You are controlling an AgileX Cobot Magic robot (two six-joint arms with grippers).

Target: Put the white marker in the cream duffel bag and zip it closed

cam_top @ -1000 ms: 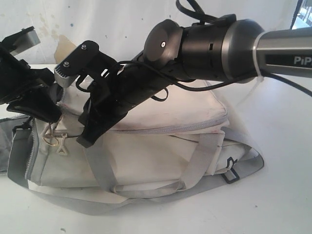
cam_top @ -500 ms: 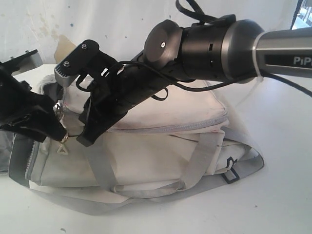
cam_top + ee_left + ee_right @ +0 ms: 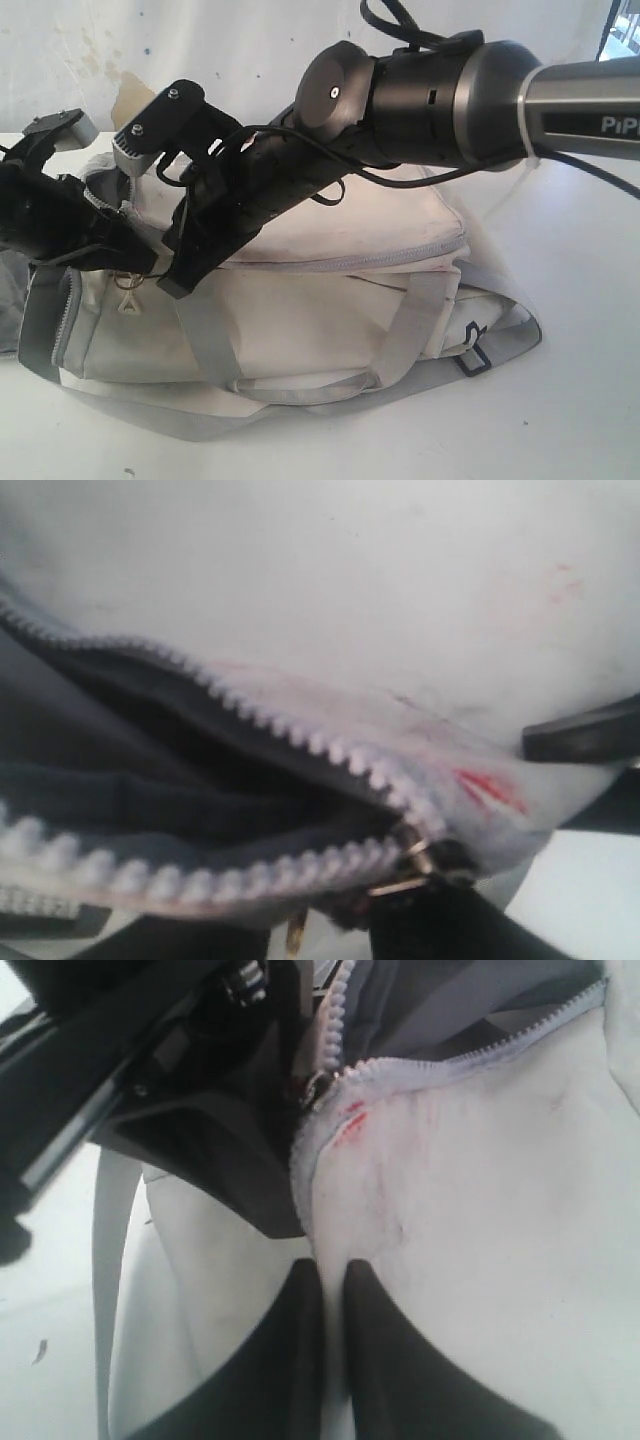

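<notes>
Item: cream duffel bag (image 3: 330,300), soft and faintly stained, lying lengthwise on the white table (image 3: 560,400), toward the far edge where a blotched white backdrop (image 3: 250,40) rises; bare surface shows to the right and in front

Fittings: grey webbing straps (image 3: 415,320) run down the front panel, and one long strap trails on the table along the near side; black buckle (image 3: 472,352) at the right end

Main zipper (image 3: 380,256): closed along the top from the right end up to the slider (image 3: 420,865) near the left end; beyond the slider the two rows of teeth stand apart over dark grey lining (image 3: 150,780). Triangular pull tab (image 3: 126,303) hangs just below. Small red mark (image 3: 350,1120) on the cream fabric beside the slider

Left gripper (image 3: 135,262): black, low at the bag's left end, tips right at the slider; claw partly open, not gripping anything

Right gripper (image 3: 328,1278): its arm (image 3: 450,90) crosses above the bag from the right; claw narrow, fingers almost together, nipping a fold of the bag's cream fabric just beside the slider, on the front top edge

White marker: not to be seen in any view
</notes>
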